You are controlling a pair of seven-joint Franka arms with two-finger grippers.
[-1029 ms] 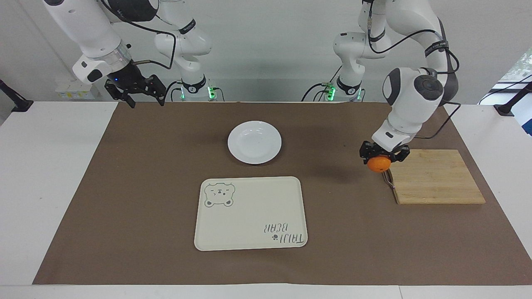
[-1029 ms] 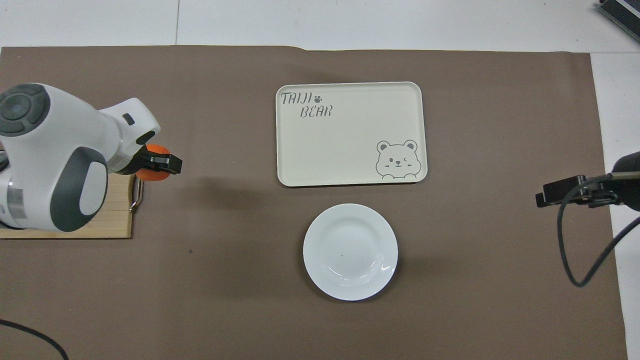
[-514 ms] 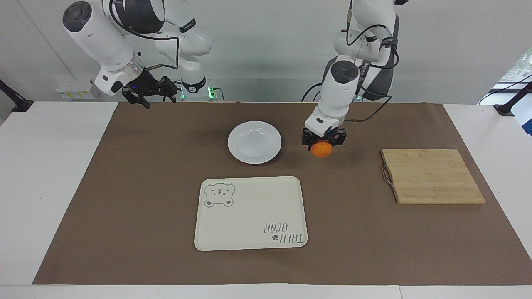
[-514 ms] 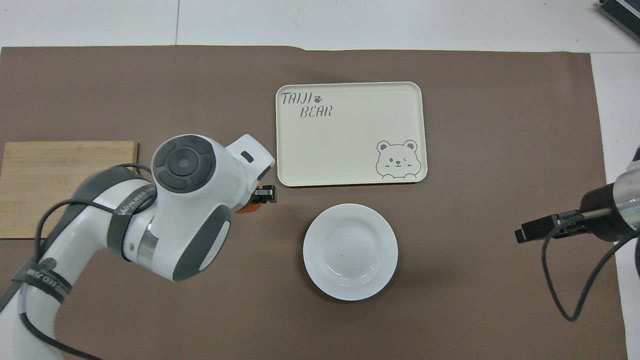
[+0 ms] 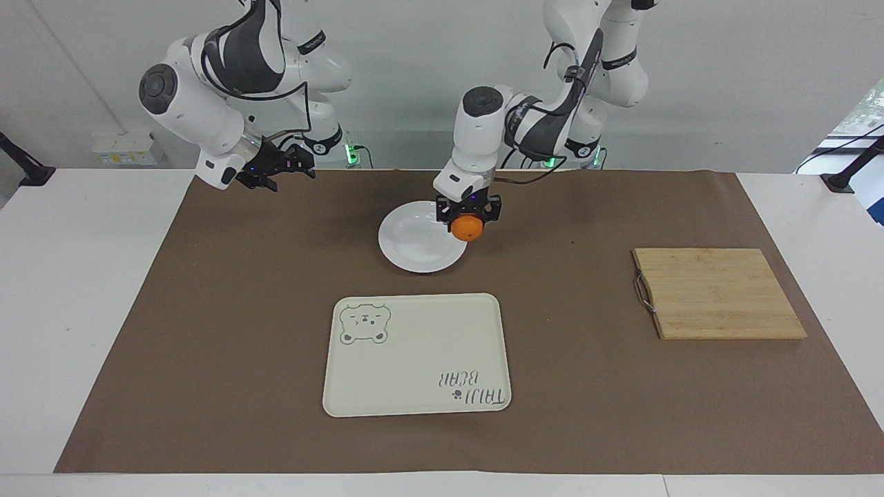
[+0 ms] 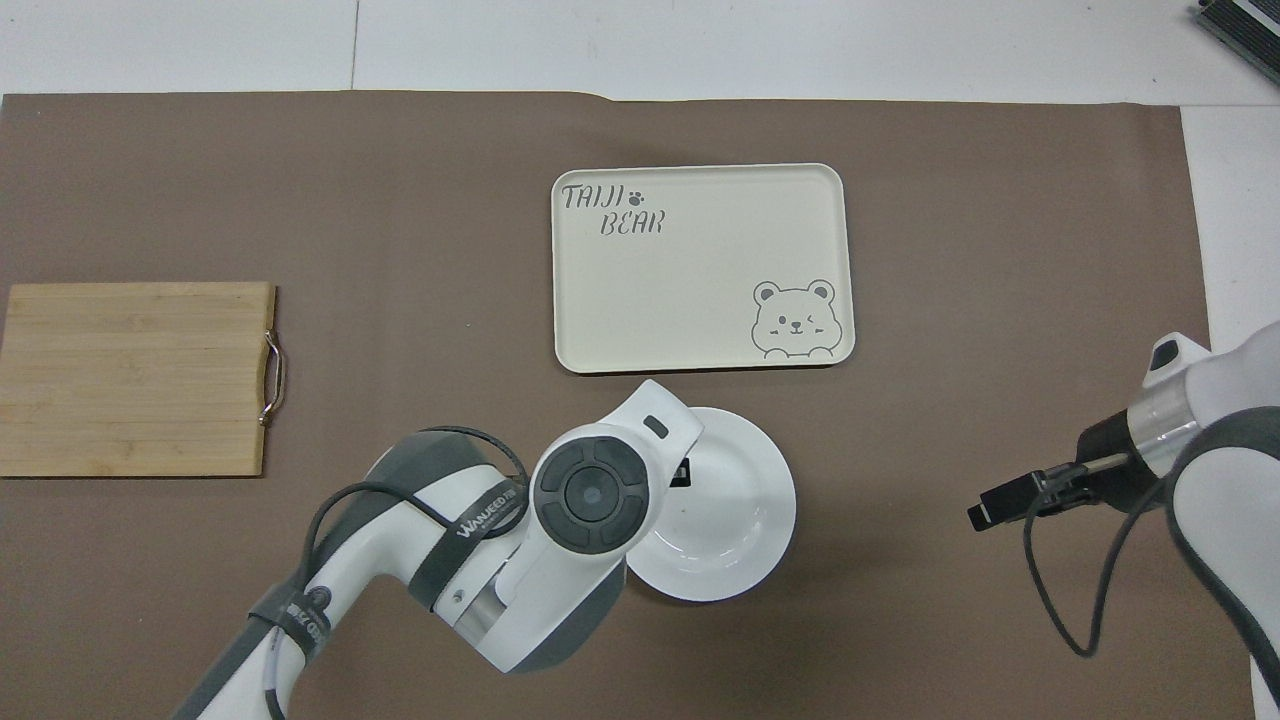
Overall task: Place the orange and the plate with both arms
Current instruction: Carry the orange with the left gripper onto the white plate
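Left gripper (image 5: pixel 469 219) is clamped on the orange (image 5: pixel 467 228), hanging over the rim of the plate (image 5: pixel 414 241) at the edge toward the left arm's end of the table. Right gripper (image 5: pixel 280 169), fingers apart and holding nothing, hovers toward the right arm's end from the plate. The cream tray (image 5: pixel 414 359) lies farther from the robots than the plate.

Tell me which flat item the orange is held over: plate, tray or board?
The round white plate; the left end effector holds the orange over its rim.
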